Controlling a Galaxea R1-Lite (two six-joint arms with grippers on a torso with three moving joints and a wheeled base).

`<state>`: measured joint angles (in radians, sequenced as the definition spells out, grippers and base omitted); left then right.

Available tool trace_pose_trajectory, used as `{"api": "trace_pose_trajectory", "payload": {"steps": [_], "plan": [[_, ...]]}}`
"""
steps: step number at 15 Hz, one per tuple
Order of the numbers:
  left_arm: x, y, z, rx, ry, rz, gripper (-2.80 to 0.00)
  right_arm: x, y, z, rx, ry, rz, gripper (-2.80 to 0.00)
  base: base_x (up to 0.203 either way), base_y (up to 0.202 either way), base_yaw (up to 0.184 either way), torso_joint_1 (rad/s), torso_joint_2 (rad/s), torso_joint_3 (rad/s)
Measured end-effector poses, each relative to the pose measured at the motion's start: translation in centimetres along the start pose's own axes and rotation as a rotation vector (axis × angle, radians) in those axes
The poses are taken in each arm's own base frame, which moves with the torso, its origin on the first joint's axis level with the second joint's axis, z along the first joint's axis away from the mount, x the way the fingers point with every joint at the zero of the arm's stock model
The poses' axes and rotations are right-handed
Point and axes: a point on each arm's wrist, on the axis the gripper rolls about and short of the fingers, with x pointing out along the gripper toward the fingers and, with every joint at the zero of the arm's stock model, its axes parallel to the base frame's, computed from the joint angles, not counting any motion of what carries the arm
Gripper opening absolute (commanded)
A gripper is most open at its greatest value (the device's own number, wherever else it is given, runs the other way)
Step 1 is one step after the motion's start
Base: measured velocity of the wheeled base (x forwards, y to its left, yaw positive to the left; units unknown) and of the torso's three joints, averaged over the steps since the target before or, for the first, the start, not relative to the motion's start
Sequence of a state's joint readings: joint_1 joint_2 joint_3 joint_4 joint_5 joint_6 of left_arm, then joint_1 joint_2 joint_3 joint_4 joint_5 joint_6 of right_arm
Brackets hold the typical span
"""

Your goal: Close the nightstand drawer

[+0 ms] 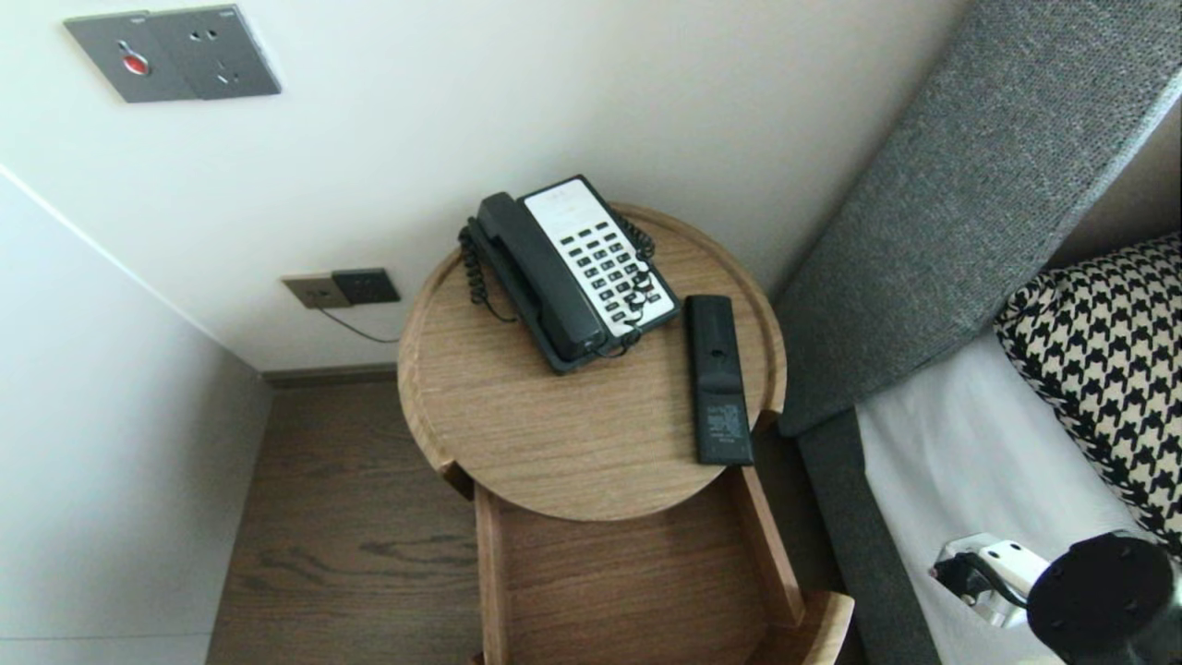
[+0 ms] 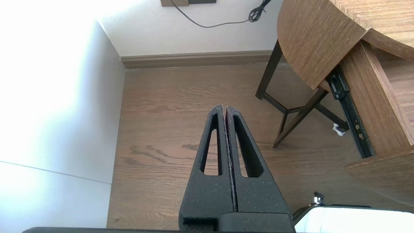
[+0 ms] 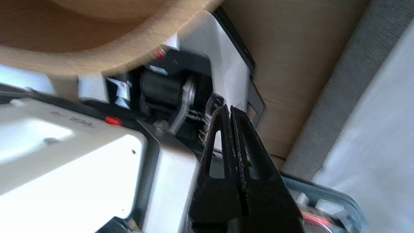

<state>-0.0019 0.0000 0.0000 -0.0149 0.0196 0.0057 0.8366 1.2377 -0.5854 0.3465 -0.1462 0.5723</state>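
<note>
A round wooden bedside table (image 1: pixel 517 434) carries a dark corded phone (image 1: pixel 568 268) with a white keypad and, to its right, a black remote control (image 1: pixel 718 380) lying lengthwise. Below the top, a wooden drawer (image 1: pixel 628 591) stands pulled out and shows only its bare bottom. My right arm's wrist (image 1: pixel 1099 600) shows at the lower right, over the bed edge; its gripper (image 3: pixel 228 108) is shut and holds nothing, pointing down past my own white base. My left gripper (image 2: pixel 224 108) is shut and empty, hanging over the wood floor left of the table.
A grey upholstered headboard (image 1: pixel 970 185) and a bed with white sheet (image 1: pixel 979 462) and houndstooth pillow (image 1: pixel 1108 360) stand right of the table. Wall sockets (image 1: pixel 342 288) and a switch panel (image 1: pixel 171 51) are on the wall behind. The table's dark legs (image 2: pixel 284 113) stand on the floor.
</note>
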Motion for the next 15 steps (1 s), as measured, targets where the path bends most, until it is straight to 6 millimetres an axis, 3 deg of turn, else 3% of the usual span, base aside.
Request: {"api": "trace_pose_trajectory", "payload": {"steps": [15], "plan": [[0.0,0.0,0.0,0.000,0.000,0.000,-2.80,4.4,1.7,1.4,-0.004,-0.013,0.012,-2.80,0.000,0.000,0.000,0.000,0.00,0.000]]}}
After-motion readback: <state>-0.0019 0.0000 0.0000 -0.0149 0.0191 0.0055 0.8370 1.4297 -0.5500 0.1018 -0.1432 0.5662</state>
